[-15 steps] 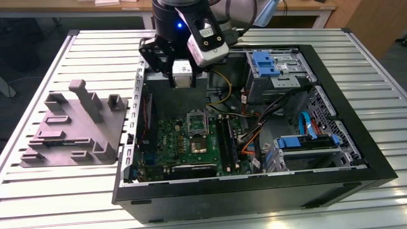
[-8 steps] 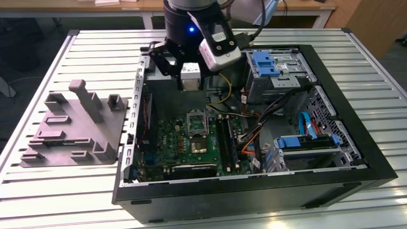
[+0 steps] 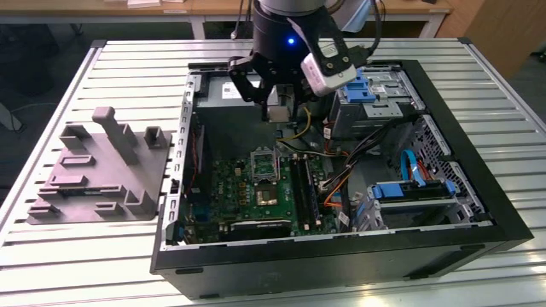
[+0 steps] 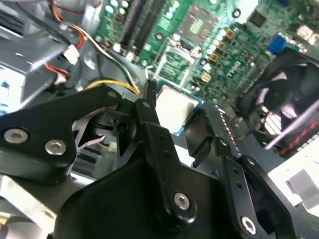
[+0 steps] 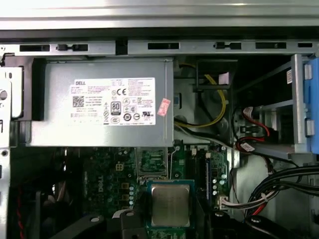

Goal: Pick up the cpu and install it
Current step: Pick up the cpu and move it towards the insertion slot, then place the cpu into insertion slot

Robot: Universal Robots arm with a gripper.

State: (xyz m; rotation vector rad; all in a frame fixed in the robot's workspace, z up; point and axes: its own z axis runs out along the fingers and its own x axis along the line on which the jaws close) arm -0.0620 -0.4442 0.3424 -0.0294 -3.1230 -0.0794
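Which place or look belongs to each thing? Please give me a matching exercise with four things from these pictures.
1. cpu
2. grey plastic fixture
3. power supply
4. motherboard socket

a. on the table, outside the case
b. on the green board
c. held in the gripper
d. metal box with a white label

Pairs: 1-c, 2-a, 3-d, 4-b

grey plastic fixture (image 3: 98,173) on a slatted metal table (image 3: 77,256), open black computer case (image 3: 324,265) beside it, green motherboard (image 3: 232,187) inside, silver power supply (image 5: 99,104), blue drive caddy (image 3: 408,190)
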